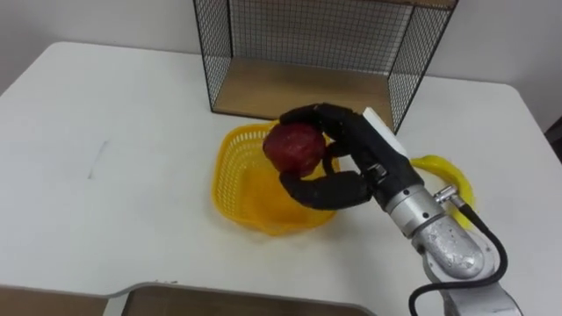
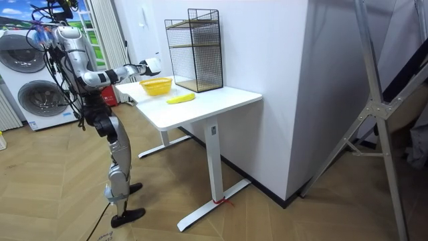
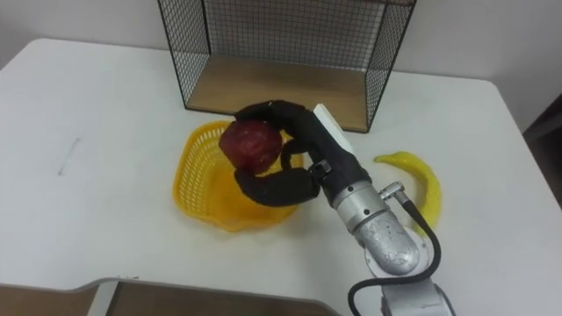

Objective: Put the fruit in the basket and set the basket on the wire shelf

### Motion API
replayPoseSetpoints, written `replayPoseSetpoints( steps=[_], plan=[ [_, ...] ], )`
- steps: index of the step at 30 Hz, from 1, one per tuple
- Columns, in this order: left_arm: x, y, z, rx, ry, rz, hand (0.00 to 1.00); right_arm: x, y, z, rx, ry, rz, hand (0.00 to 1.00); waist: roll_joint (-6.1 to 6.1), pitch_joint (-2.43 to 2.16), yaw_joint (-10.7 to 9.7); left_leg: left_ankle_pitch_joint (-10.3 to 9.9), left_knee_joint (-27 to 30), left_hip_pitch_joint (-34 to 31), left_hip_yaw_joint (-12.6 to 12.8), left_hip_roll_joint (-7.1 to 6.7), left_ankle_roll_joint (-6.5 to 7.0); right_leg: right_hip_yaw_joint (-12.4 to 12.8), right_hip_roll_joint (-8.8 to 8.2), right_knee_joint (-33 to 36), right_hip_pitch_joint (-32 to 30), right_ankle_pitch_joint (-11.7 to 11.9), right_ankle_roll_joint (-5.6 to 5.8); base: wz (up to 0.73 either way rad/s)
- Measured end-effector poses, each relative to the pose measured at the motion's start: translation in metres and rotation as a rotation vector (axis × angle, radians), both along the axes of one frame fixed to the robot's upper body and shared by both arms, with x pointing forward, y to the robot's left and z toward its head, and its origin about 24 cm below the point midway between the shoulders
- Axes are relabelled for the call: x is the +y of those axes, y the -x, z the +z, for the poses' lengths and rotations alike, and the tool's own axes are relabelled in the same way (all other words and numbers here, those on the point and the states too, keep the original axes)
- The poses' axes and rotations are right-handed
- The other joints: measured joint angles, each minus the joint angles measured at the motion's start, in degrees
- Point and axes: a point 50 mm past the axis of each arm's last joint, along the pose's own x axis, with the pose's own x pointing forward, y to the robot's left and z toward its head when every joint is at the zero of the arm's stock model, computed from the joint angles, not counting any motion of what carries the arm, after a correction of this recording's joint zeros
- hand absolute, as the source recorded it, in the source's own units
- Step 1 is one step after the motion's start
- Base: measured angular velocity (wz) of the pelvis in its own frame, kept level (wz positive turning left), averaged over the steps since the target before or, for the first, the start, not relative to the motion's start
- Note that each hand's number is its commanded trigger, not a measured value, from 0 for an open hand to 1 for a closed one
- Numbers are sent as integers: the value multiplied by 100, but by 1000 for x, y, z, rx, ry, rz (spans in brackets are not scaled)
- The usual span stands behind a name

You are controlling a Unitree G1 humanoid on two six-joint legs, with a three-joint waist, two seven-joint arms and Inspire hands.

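Red fruit clamped in right hand — over yellow basket; banana beside.

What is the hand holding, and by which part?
The right hand holds the red fruit over the basket: fingers across its top, thumb under it.

We see the right hand clad in matte black, its fingers thick and segmented, with a small white tag along its back. Behind it we make out a black cuff, a ribbed silver collar and a rounded, speckled grey forearm shell, with a black cable looping beside it. In the room view we find silver-grey limbs with dark joints
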Motion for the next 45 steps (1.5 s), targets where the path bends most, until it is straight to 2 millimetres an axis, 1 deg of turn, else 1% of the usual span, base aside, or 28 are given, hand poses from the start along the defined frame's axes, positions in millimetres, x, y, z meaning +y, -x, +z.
replayPoseSetpoints(
  steps=[8,14,21,30,35,38,40,41,43,44,45],
  plan=[
    [0,-2,0,-1,-2,-20,0,2,0,-1,0,9,5,0,-13,8,3,0,0,-11,1,0,0,-1,0,1,3,0,0,0],
    [1,-4,0,-2,-5,-37,0,2,0,-1,-2,20,4,0,-40,24,5,0,2,-27,0,0,0,-2,0,0,-9,0,0,0],
    [0,-4,0,-2,-5,-40,0,2,0,-1,-4,26,5,0,-27,31,4,0,7,-36,-2,0,0,-5,0,0,-9,0,0,0],
    [1,-4,1,-7,-14,-38,0,2,0,-1,-4,25,2,0,-19,26,-1,0,8,-26,-3,0,1,-17,0,1,-12,0,0,0],
    [0,-4,1,-9,-23,-46,0,-1,-1,0,-19,19,-42,0,-17,27,-27,0,0,8,-5,-1,0,-15,0,0,-5,0,0,0],
    [1,0,0,1,-24,-39,0,-12,-3,4,-41,8,-112,0,3,23,-54,0,5,6,-4,-4,1,-16,-2,-9,37,1,2,0],
    [1,5,0,3,-22,-22,0,-24,-5,11,-72,-24,-183,0,21,2,-121,0,4,14,-3,-5,1,-19,-2,-10,42,1,2,0],
    [1,8,0,9,-22,-18,0,-28,-5,14,-87,-35,-202,0,25,-1,-135,0,1,16,-2,-5,1,-19,-2,-10,43,1,2,0],
    [2,16,0,15,-21,23,0,-43,-5,27,-174,-60,-292,0,49,-11,-184,1,1,29,4,-4,2,-16,-2,-10,53,1,2,0],
    [3,17,0,13,-21,34,0,-48,-5,30,-194,-62,-319,0,51,-11,-192,1,-1,33,4,-4,2,-16,-2,-10,57,1,2,0],
    [4,19,1,10,-23,47,0,-58,-5,34,-226,-62,-379,0,51,-8,-236,1,-1,27,3,-4,2,-18,-2,-10,67,1,2,0]
  ],
)
